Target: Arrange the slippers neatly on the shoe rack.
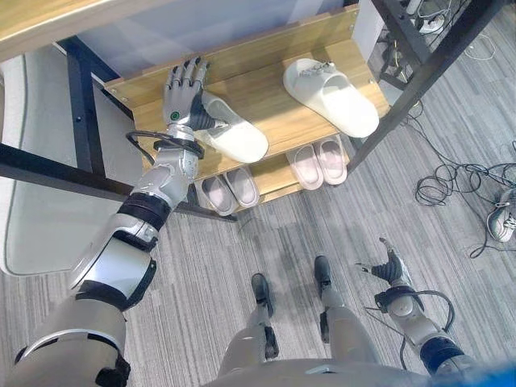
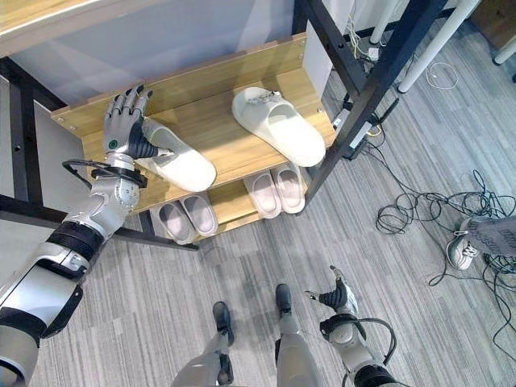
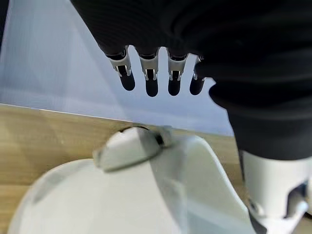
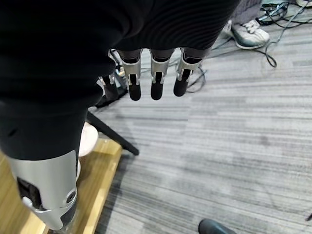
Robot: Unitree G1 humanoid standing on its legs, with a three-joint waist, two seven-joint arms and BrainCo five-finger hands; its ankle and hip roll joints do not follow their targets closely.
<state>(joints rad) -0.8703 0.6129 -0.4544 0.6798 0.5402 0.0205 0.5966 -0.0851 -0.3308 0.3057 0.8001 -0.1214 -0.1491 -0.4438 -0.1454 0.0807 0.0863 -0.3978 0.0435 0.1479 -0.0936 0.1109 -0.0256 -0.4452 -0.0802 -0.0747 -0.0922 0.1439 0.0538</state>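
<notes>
With my left hand (image 1: 184,93) hovering fingers spread over the toe of the white slipper (image 1: 234,133) at ten o'clock on the shoe rack (image 1: 266,105) shelf, I judge it light, soft foam, best pinched at the strap or sidewall.

L arm (image 1: 121,250): silver-grey shell segments w/ black bands at the joints, a dark ribbed cover over palm & thumb base. Left hand (image 1: 181,93): silver fingers (image 3: 148,73) w/ dark rounded tips, small green dot on the back near the wrist. Silver thumb housing (image 3: 275,190) w/ slots at its end. R arm (image 1: 419,322): same silver-grey w/ black band. Right hand (image 2: 337,297): dark ribbed cover, silver fingers (image 4: 157,73) w/ dark tips; silver thumb (image 4: 46,195) w/ round screw hole.
</notes>
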